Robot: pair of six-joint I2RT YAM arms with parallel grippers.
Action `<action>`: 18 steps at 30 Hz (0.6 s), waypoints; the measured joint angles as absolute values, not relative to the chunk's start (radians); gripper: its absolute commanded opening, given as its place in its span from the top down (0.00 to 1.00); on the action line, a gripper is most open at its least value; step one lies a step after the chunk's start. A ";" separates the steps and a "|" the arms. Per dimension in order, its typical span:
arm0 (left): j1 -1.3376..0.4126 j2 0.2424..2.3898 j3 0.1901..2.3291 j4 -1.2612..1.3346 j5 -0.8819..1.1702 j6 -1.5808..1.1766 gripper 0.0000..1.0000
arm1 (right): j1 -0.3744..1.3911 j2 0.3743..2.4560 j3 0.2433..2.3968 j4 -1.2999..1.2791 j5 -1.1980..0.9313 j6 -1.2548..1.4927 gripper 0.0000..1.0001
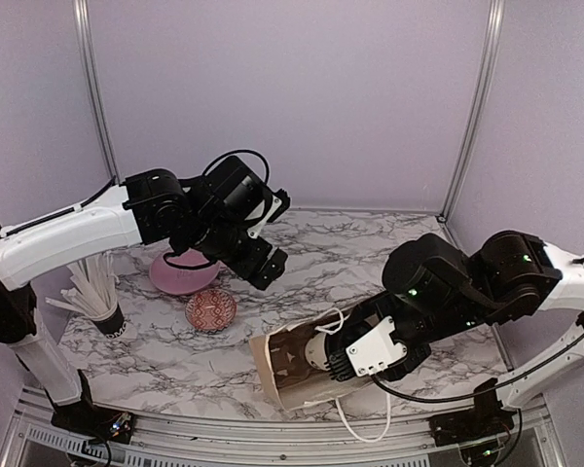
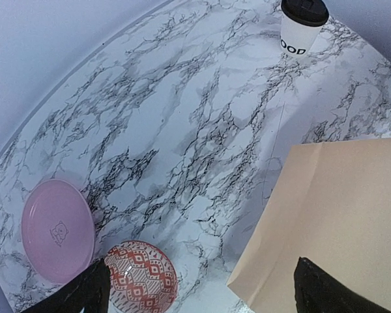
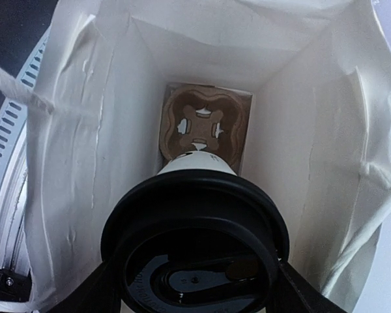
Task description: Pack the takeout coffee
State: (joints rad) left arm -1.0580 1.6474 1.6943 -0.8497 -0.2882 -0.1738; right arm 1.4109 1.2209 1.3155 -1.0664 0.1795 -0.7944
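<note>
One takeout coffee cup [image 3: 197, 171], white with a black lid [image 3: 195, 241], sits between the fingers of my right gripper [image 3: 195, 287], which is shut on it just under the lid. Cup and gripper [image 1: 336, 355] reach into the mouth of a paper bag [image 1: 287, 368] standing upright. A brown pulp tray [image 3: 205, 127] rests at the bag's bottom, beyond the cup's base. A second takeout coffee cup [image 2: 302, 26] stands upright on the marble further off. My left gripper [image 2: 205, 301] hangs open above the table, with nothing between its fingers [image 2: 78, 297].
A pink plate [image 2: 57, 229] and a red patterned bowl [image 2: 140, 277] lie on the left of the table [image 2: 182, 130]. A dark cup of white straws [image 1: 102, 302] stands at the left edge. The bag's rope handles [image 1: 355, 428] trail toward the front rail.
</note>
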 measured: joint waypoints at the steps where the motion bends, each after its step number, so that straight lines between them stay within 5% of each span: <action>1: -1.058 1.672 1.693 -0.838 -0.289 -0.176 0.01 | 1.411 1.205 1.299 -1.066 0.186 -0.797 0.66; 18: -1.057 1.943 1.627 -0.635 -0.337 -0.160 0.03 | 1.411 1.106 1.026 -0.943 0.368 -0.843 0.70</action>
